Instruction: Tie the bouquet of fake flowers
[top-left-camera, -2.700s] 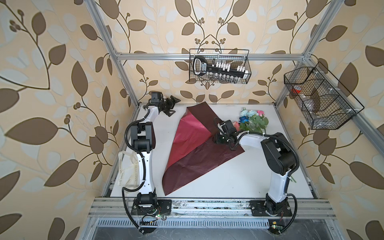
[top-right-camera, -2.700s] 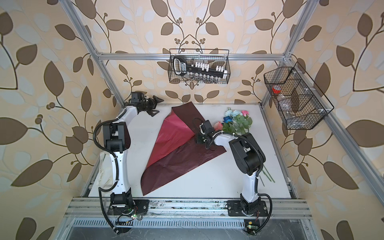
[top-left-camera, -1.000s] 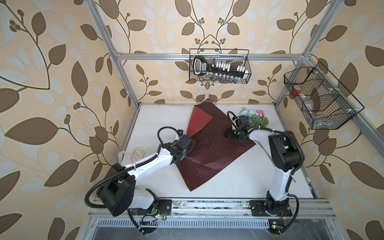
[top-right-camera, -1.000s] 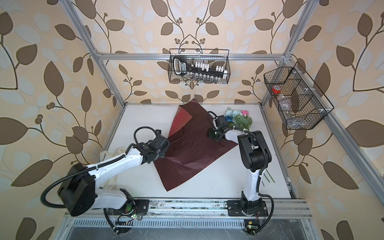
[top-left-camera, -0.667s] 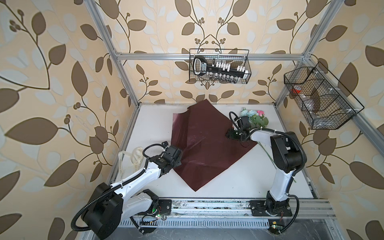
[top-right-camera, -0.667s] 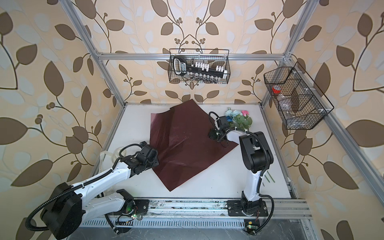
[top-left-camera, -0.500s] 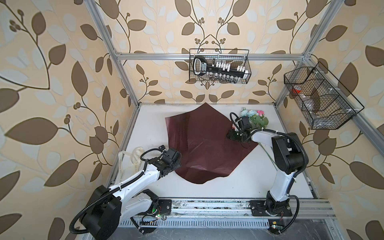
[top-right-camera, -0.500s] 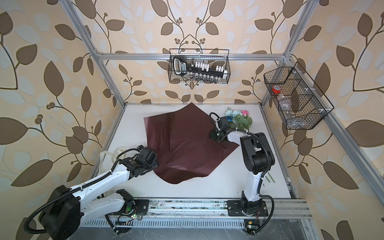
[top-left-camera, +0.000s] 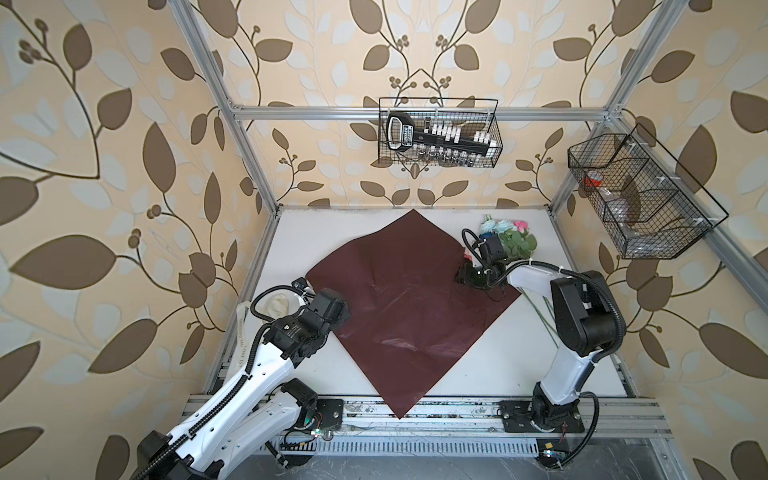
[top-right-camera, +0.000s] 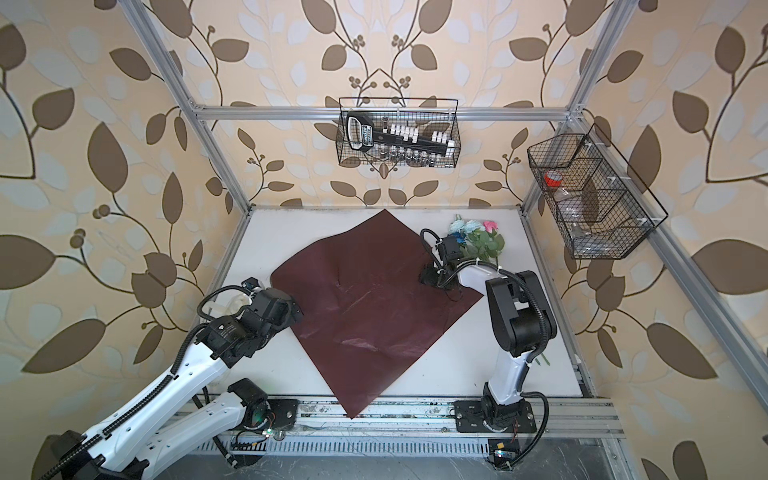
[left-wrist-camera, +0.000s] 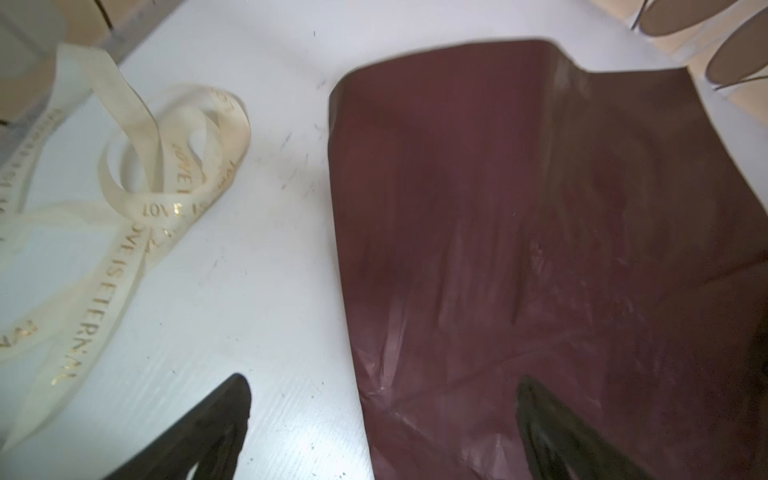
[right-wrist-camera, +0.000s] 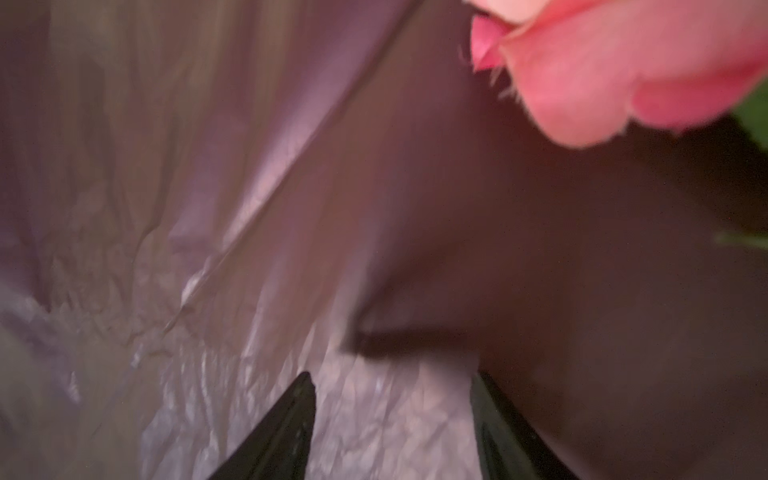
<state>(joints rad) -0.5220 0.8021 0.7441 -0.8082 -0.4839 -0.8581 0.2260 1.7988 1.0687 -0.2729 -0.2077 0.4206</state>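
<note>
The bouquet of fake flowers (top-left-camera: 511, 237) (top-right-camera: 478, 239) lies at the back right of the table, its thin stems (top-left-camera: 536, 307) running forward under my right arm. The dark red wrapping sheet (top-left-camera: 407, 311) (top-right-camera: 365, 316) lies spread flat as a diamond. My left gripper (top-left-camera: 337, 309) (left-wrist-camera: 382, 399) hangs open at the sheet's left corner, the sheet's edge running between its fingers, gripping nothing. My right gripper (top-left-camera: 467, 276) (right-wrist-camera: 392, 382) hovers low over the sheet's right part, jaws apart, with a pink bloom (right-wrist-camera: 623, 62) close beside it.
A cream printed ribbon (left-wrist-camera: 158, 174) (top-left-camera: 276, 305) lies looped by the table's left edge, beside my left wrist. Black wire baskets hang on the back wall (top-left-camera: 438, 139) and the right wall (top-left-camera: 636, 199). The sheet's front corner overhangs the front rail (top-left-camera: 399, 411).
My left arm swung from the back to the front left, unfolding the red sheet and pulling it flat. Its gripper is open, as before. The right gripper barely moved.
</note>
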